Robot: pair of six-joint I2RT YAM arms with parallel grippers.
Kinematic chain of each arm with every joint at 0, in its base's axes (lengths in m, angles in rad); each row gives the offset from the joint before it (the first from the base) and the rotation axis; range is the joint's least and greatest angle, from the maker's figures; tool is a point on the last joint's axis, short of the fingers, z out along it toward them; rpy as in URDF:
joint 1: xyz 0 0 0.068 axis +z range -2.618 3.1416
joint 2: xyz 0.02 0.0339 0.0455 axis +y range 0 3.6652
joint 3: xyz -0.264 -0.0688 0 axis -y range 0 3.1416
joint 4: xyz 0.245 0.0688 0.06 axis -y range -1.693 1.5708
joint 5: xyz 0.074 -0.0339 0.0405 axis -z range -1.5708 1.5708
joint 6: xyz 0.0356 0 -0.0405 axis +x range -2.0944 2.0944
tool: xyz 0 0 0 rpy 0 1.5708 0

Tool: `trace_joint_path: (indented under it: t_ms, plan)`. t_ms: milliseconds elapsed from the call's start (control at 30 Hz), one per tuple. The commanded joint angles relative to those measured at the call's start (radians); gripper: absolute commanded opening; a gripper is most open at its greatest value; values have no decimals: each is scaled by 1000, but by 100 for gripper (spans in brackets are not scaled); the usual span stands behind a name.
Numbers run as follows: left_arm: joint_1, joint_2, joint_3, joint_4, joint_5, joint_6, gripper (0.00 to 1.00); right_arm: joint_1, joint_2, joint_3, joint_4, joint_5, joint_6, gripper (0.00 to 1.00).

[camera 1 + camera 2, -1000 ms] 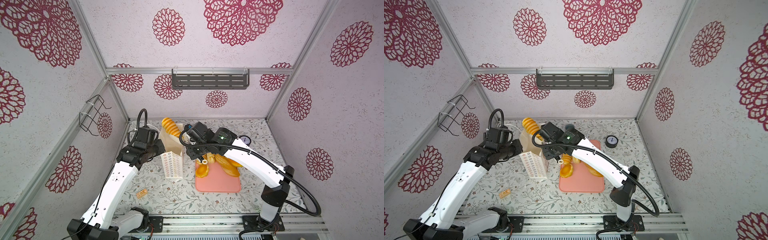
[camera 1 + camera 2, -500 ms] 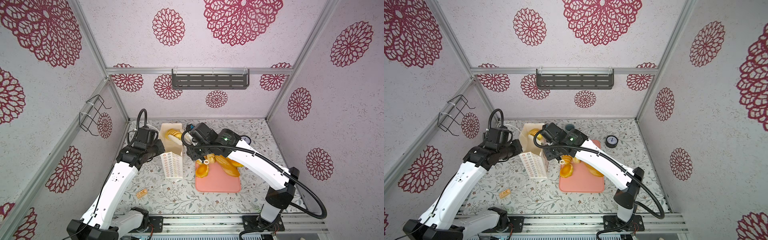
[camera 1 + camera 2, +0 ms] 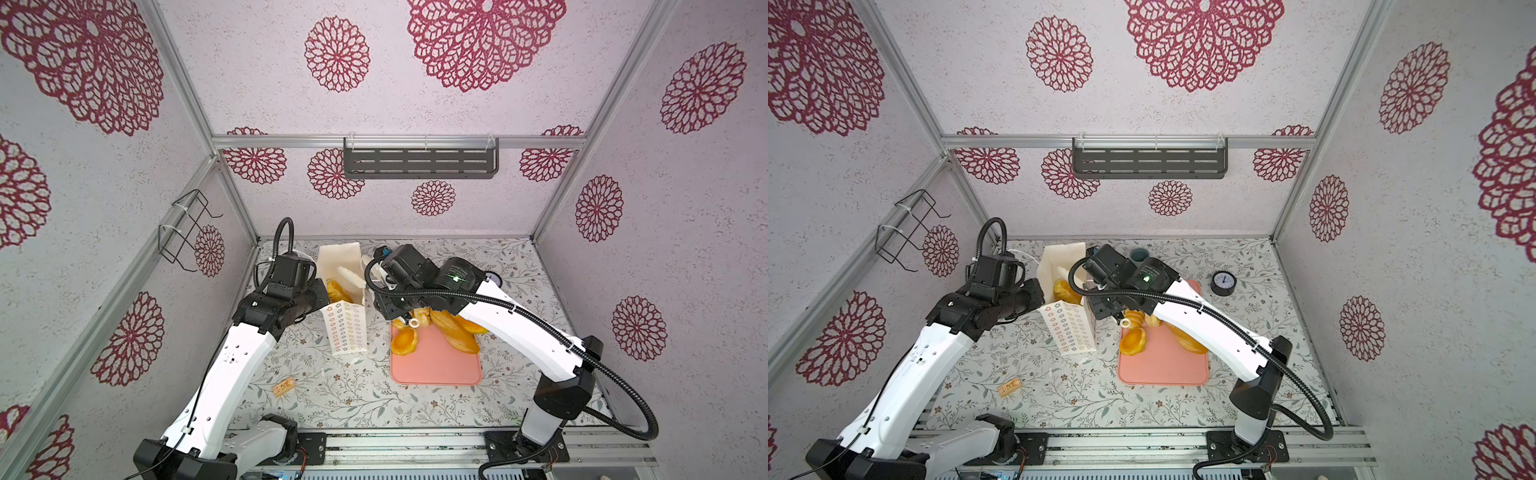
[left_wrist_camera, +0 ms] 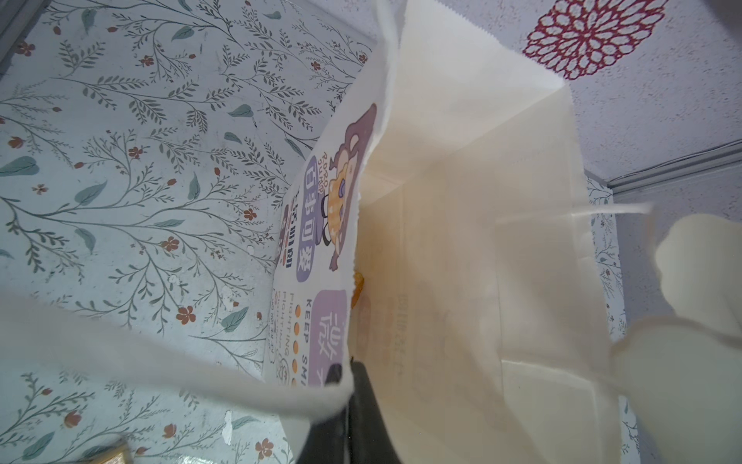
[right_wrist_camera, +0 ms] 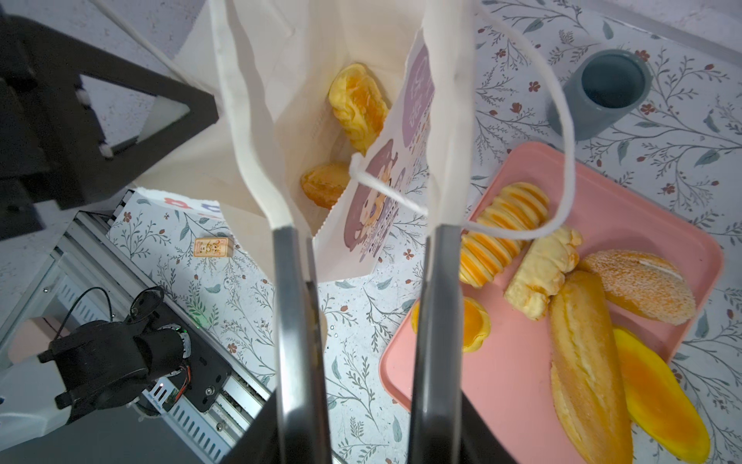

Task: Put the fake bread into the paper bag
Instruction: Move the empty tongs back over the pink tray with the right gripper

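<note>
At the left of both top views a wire rack (image 3: pixel 187 232) hung on the side wall. Below and right of it, your left hand (image 3: pixel 322 299) was clenched on the paper bag (image 3: pixel 345 332), pinching the top edge of one printed broad wall. The left wrist view showed a dark finger (image 4: pixel 363 401) against the inside of that wall. Lower in the frame a small tan piece (image 3: pixel 284 386) lay alone on the floral tabletop (image 3: pixel 353 399), well apart from the bag. The bag stood upright left of centre, its flowered narrow side toward the camera and its mouth open. Some of the fake bread (image 3: pixel 334 289) was already in it: the right wrist view showed a ridged yellow loaf (image 5: pixel 357 104) and a brown bun (image 5: pixel 325 182) close together at the bottom. Your right hand (image 5: pixel 337 60) was released, with its jaws wide apart and gripping nothing. It hung over the bag's mouth with one white finger inside and one outside the other printed wall, where a cord handle (image 5: pixel 564 152) looped loosely. Just right of the bag, at centre frame, the pink tray (image 3: pixel 436 365) lay flat and carried the rest: a striped loaf (image 5: pixel 502 225), a pale roll (image 5: pixel 538 273), a seeded brown loaf (image 5: pixel 642 289), a long roll (image 5: pixel 582 361), a flat orange oval (image 5: pixel 662 401) and a small round orange piece (image 5: pixel 475 325) partly hidden behind the outer finger. Behind the tray's left part in a top view, a grey cup (image 3: pixel 1139 254) stood near the back wall and a small clock (image 3: pixel 1223 283) stood just beyond the tray's far right corner.
</note>
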Motion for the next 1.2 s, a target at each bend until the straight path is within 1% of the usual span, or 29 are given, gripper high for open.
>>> trace_joint_path:
  t_ms: [0,133,300,500,633,767,867,967,1167]
  plan:
    - [6,-11,10,-1,-6,0,6,-11,-92,35,24,50,5,47]
    - [7,-8,18,-5,-6,3,10,-24,-134,33,9,81,8,46]
    - [7,-5,26,-10,-6,5,17,-45,-209,-15,-12,121,19,47]
    - [7,-5,33,-13,-9,5,30,-104,-359,-209,-4,110,62,46]
    - [7,-3,40,-13,-6,6,34,-155,-470,-384,28,55,99,46]
    - [7,4,48,-11,-6,6,36,-196,-555,-540,51,6,134,46]
    - [7,9,53,-6,1,5,35,-206,-594,-639,73,-23,156,46]
    - [7,12,55,-3,11,5,30,-209,-617,-723,101,-55,171,46]
    - [6,14,51,-5,22,0,32,-212,-651,-885,163,-135,207,45]
